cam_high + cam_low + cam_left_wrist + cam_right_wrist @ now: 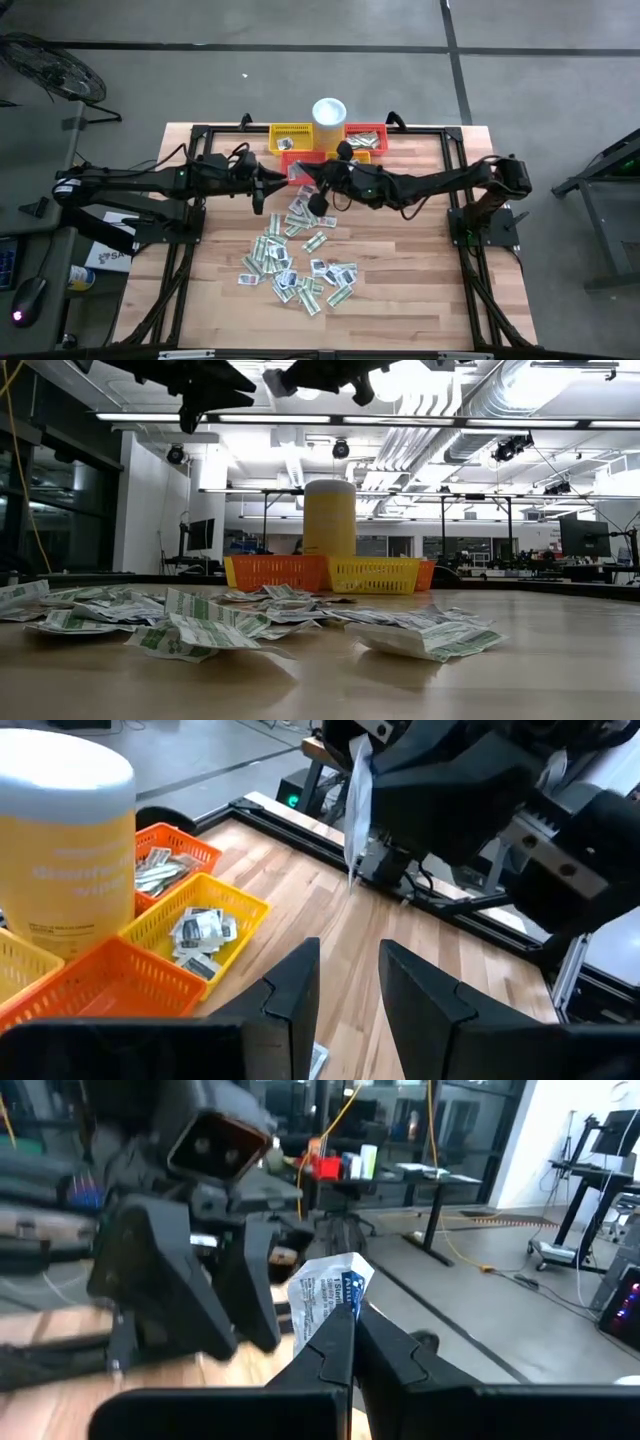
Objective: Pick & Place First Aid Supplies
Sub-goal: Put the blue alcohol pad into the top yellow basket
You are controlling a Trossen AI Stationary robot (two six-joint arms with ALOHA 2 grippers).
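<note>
I have both arms raised over the far middle of the table (400, 300), their grippers facing one another just near of the baskets. The right gripper (350, 1315) is pressed together on one sachet (328, 1295) — a white packet with blue print, pinched by its lower edge and standing up between the fingertips. From the left wrist view the same sachet (357, 795) shows edge-on, hanging thin and vertical under the right arm's dark body.

The left gripper (348, 970) hangs close opposite it, fingers parted with a clear gap and nothing between them.

The rest of the first aid supplies (295, 262) lie in a loose scatter on the wooden top, from the centre toward the near side, many overlapping. From table height the pile (200, 622) reads as flat white-and-green packets, some curled at the edges.

At the far edge stands a cluster of mesh baskets — a yellow basket (291, 137) to the left, a red-orange basket (366, 135) to the right — with a yellow, white-lidded canister of wipes between them. In the left wrist view, a yellow basket (205, 925) and an orange one (165, 860) behind it each hold a few packets.
</note>
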